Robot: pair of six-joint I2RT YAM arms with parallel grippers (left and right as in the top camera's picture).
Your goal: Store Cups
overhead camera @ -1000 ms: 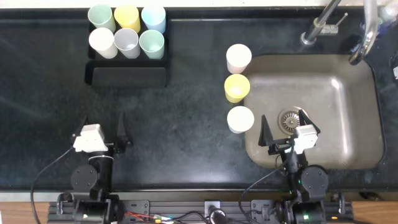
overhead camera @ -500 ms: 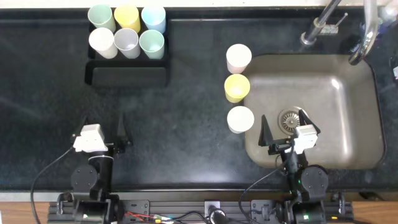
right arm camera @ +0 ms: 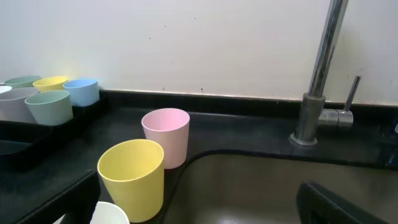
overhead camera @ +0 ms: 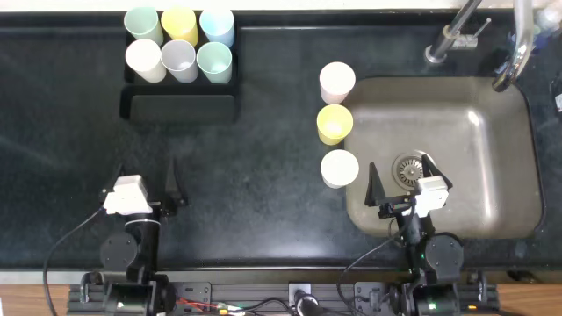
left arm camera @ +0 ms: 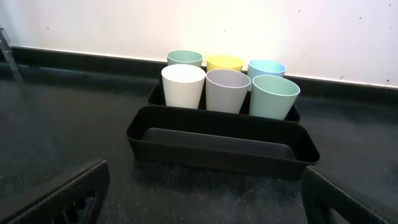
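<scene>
Both grippers are released: the left gripper (overhead camera: pixel 146 173) and the right gripper (overhead camera: pixel 401 173) are each seen with fingers spread wide apart and nothing gripped between them.

A dark surface (overhead camera: pixel 263 175) is spread under and ahead of the left gripper. A steel sink (overhead camera: pixel 492 158) is sunk into it, and the right gripper is poised over the near part of the basin, by the drain (overhead camera: pixel 409 165). A faucet (overhead camera: pixel 452 31) is mounted beyond the sink's far rim, well ahead of the right gripper and slightly to its right.

A black tray (overhead camera: pixel 180 107) with two long compartments is set straight ahead of the left gripper, well apart from it. Six upright cups are stored in the compartment farther from that gripper, in two rows of three. The white cup (overhead camera: pixel 144 58), grey cup (overhead camera: pixel 179 58) and mint cup (overhead camera: pixel 214 60) form the nearer row. The pale green cup (overhead camera: pixel 142 22), yellow cup (overhead camera: pixel 179 22) and blue cup (overhead camera: pixel 217 22) form the farther row.

Three more cups are stood upright on the surface in a line along the sink's left edge, ahead and left of the right gripper. The loose white cup (overhead camera: pixel 340 167) is placed nearest to that gripper, just to its left. The loose yellow cup (overhead camera: pixel 335 123) is placed just beyond it, and the pink cup (overhead camera: pixel 336 82) is the farthest.
</scene>
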